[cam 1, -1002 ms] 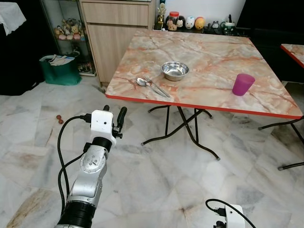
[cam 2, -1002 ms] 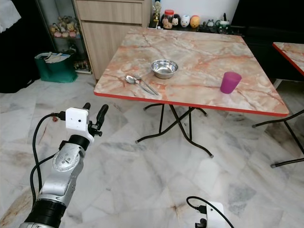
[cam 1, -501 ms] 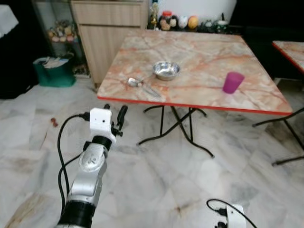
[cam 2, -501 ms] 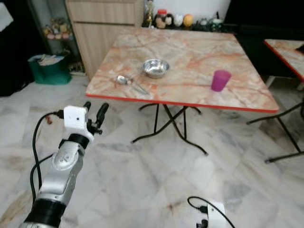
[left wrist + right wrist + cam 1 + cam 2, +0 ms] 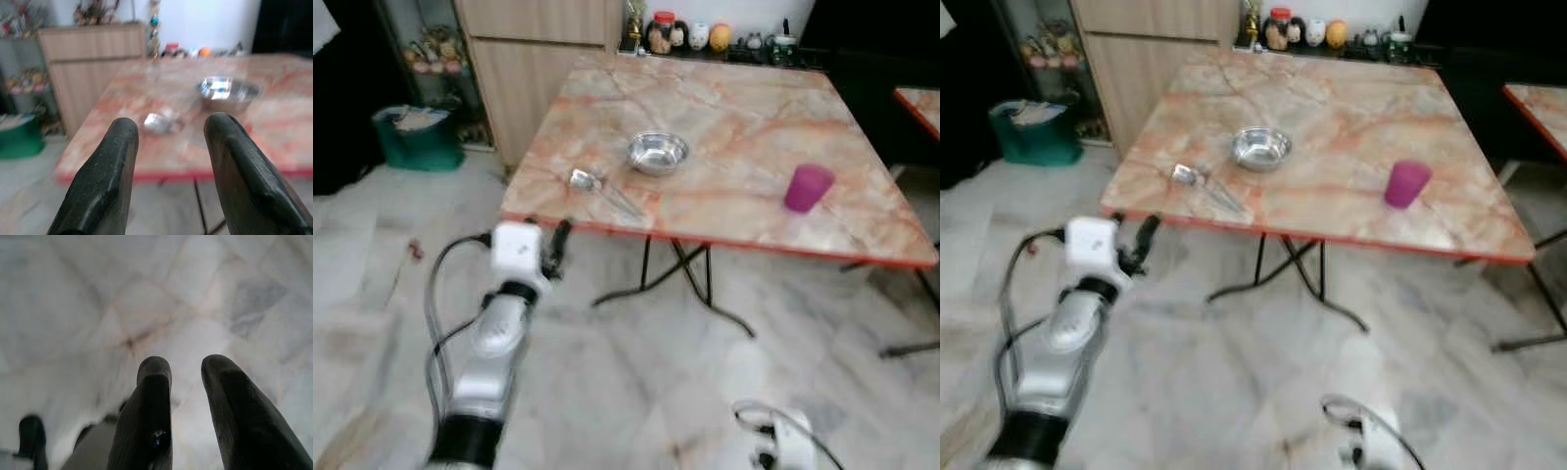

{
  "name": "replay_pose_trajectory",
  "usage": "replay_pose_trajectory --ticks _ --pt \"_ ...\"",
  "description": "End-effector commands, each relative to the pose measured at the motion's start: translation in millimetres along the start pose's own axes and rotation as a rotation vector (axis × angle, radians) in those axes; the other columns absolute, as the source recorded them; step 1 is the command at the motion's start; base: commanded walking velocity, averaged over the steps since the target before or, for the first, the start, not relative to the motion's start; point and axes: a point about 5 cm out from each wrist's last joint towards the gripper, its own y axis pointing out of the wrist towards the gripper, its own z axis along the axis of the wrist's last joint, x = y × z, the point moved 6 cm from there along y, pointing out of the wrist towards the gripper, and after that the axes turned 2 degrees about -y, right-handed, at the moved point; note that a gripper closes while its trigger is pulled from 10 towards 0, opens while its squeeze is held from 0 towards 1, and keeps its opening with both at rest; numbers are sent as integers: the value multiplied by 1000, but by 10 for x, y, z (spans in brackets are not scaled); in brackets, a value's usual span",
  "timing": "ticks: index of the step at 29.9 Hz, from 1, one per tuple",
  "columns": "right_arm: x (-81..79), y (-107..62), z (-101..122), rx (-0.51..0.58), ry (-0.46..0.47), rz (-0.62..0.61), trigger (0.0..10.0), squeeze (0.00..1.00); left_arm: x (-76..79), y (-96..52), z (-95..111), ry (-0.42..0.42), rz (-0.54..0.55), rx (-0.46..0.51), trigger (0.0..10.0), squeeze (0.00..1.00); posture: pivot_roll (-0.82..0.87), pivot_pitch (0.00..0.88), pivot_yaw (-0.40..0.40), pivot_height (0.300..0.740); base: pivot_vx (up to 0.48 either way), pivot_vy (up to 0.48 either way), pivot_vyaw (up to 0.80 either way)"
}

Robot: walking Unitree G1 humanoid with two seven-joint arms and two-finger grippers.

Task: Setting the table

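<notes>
On the marble table point(image 5: 744, 117) stand a steel bowl point(image 5: 657, 154) and a purple cup point(image 5: 808, 188). A spoon point(image 5: 581, 179) and a fork point(image 5: 619, 201) lie side by side near the front left corner. My left gripper point(image 5: 546, 241) is raised in front of that corner, higher than the red edge, open and holding nothing. The left wrist view looks between its fingers point(image 5: 115, 161) at the spoon point(image 5: 157, 122) and the bowl point(image 5: 227, 90). My right gripper point(image 5: 188, 382) hangs low over the marble floor, its fingers a little apart and holding nothing.
A wooden cabinet point(image 5: 533, 49) stands behind the table's left side, with a green bag point(image 5: 411, 137) on the floor beside it. Jars and figurines point(image 5: 705, 34) line the far edge. Folding black legs point(image 5: 690, 279) cross under the table. A second table's corner point(image 5: 920, 103) shows at right.
The whole picture has shifted and blurred, so the camera has moved; the table now sits closer to my raised left gripper. The things on the table lie as before.
</notes>
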Motion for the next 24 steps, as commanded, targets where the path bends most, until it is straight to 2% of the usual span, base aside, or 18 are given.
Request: replay_pose_trajectory --ticks 1,24 --pt "125 -19 -93 -27 -7 -26 10000 0 144 15 14 -29 -36 4 10000 0 133 0 -62 740 405 0 0" --pt "135 -20 -95 -32 -36 -20 10000 0 205 34 -3 -35 -58 -5 10000 0 124 0 -67 740 407 0 0"
